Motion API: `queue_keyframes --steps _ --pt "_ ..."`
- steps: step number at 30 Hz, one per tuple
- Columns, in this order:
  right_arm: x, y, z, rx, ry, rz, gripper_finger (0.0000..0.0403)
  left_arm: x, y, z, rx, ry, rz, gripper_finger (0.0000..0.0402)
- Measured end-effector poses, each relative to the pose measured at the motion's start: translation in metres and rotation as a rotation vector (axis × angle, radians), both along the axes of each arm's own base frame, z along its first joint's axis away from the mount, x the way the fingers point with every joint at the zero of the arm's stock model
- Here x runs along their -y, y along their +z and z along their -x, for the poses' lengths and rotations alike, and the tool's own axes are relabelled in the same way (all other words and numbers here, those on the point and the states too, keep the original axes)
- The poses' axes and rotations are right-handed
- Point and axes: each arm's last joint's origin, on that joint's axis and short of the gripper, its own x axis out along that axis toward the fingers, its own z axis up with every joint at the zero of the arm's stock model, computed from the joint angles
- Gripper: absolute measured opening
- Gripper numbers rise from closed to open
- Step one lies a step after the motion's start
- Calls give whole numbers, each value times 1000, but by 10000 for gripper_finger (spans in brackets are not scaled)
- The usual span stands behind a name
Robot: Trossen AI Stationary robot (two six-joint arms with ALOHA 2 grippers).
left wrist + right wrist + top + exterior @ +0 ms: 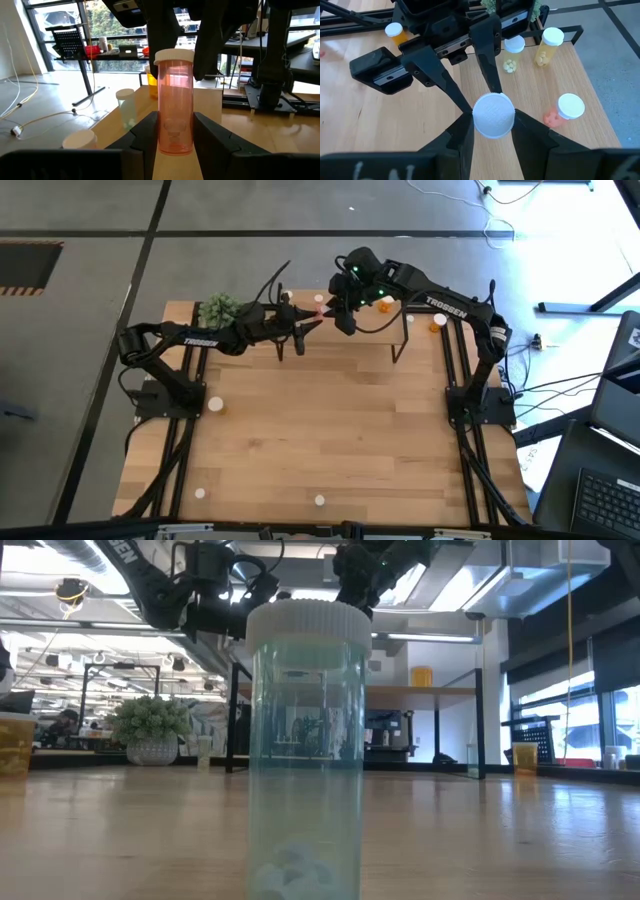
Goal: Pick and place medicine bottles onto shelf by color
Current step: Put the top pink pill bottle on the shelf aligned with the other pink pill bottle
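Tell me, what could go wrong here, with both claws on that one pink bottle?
1. The left gripper holds the pink bottle by its body while the right gripper seems to clamp its cap. If they pull differently, it could twist free.
2. Their fingers sit very close, so they might bump.
3. A dropped bottle could knock the yellow bottle standing on the shelf, or roll off.
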Motion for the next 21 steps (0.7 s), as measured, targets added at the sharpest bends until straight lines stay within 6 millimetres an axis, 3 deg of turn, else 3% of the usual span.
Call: queue_keyframes --steps 21 --pt "0 0 0 0 16 21 119 0 0 0 -4 11 3 108"
